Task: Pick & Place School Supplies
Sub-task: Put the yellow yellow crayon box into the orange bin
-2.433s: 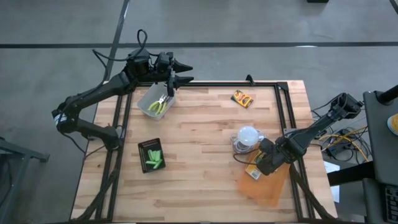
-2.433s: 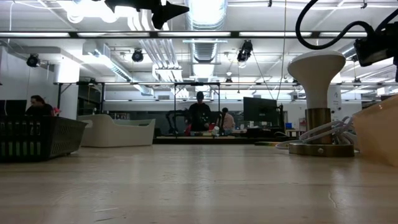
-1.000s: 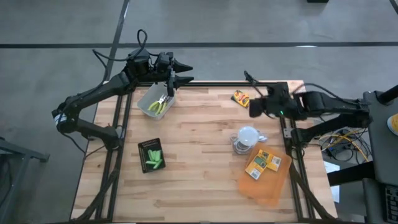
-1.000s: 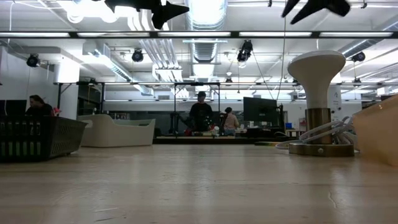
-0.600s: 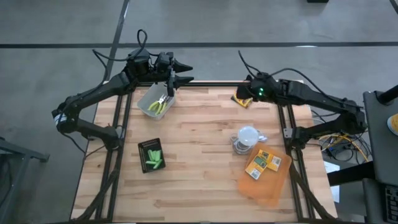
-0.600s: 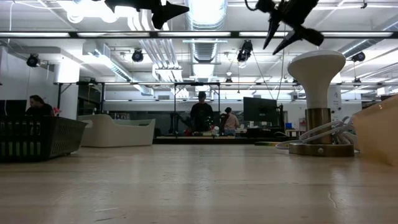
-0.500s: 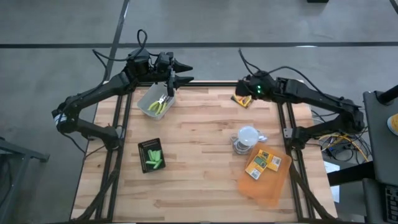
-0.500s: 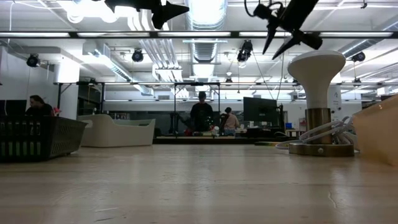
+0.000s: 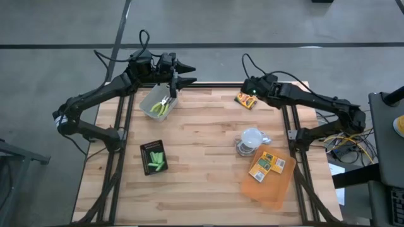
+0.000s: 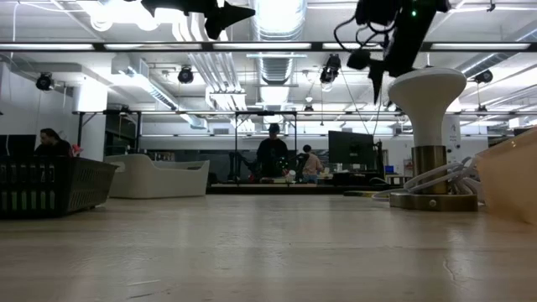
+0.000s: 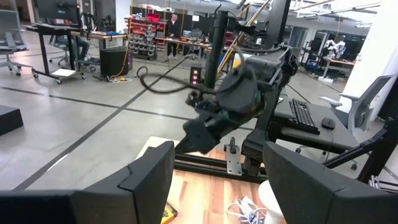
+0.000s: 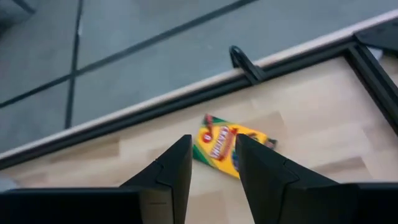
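Note:
One flat orange-yellow box (image 9: 246, 99) lies on the wood by the table's far edge; in the right wrist view the box (image 12: 231, 144) shows just beyond my fingertips. My right gripper (image 9: 250, 92) (image 12: 212, 139) hovers over it, open and slanting down, touching nothing. Two more boxes (image 9: 268, 164) lie on the translucent orange sheet (image 9: 273, 190). Green sticks (image 9: 156, 161) lie in the black tray (image 9: 144, 149). Yellow-green plier-like tools (image 9: 163, 104) sit in a clear bin (image 9: 151, 107). My left gripper (image 9: 184, 73) (image 11: 217, 158) waits open, high above the far edge beside the bin.
A white dome lamp (image 9: 251, 139) (image 10: 428, 92) with a coiled cord stands on the table's right half, between the far box and the orange sheet. A black frame rail (image 9: 214, 84) runs along the far edge. Bare wood (image 9: 202, 145) spans the middle. People show in the room beyond.
My right arm has swung from the table's right side toward the far edge and leftward, stopping over the lone orange box. Its fingers have tipped from roughly level to slanting down. The left arm and all objects but one box on the orange sheet have stayed still.

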{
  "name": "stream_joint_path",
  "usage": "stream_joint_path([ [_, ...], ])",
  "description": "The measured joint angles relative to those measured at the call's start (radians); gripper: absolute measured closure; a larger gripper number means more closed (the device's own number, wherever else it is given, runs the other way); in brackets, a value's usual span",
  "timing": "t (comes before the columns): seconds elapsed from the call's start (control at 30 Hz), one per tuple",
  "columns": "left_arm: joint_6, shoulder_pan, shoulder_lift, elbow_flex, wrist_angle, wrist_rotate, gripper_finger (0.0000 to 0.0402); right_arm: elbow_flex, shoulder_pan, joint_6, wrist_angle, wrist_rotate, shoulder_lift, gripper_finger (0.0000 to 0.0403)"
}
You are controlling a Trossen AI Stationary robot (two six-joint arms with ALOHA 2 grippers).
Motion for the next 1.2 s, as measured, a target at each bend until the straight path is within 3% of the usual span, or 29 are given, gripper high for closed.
stream_joint_path([
  [0.33, 0.0, 0.0, 0.0, 0.0, 0.0, 0.0, 0.0149, -0.134, -0.047, -0.012, 0.016, -0.081, -0.013, 0.0292],
  [0.73, 0.0, 0.0, 0.0, 0.0, 0.0, 0.0, 0.0149, -0.196, -0.053, 0.182, 0.044, -0.158, -0.038, 0.0299],
  [1.03, 0.0, 0.0, 0.0, 0.0, 0.0, 0.0, 0.0149, -0.202, -0.091, 0.063, 0.135, -0.287, -0.066, 0.03],
  [1.2, 0.0, 0.0, 0.0, 0.0, 0.0, 0.0, 0.0149, -0.202, -0.134, -0.048, 0.139, -0.296, -0.066, 0.0294],
])
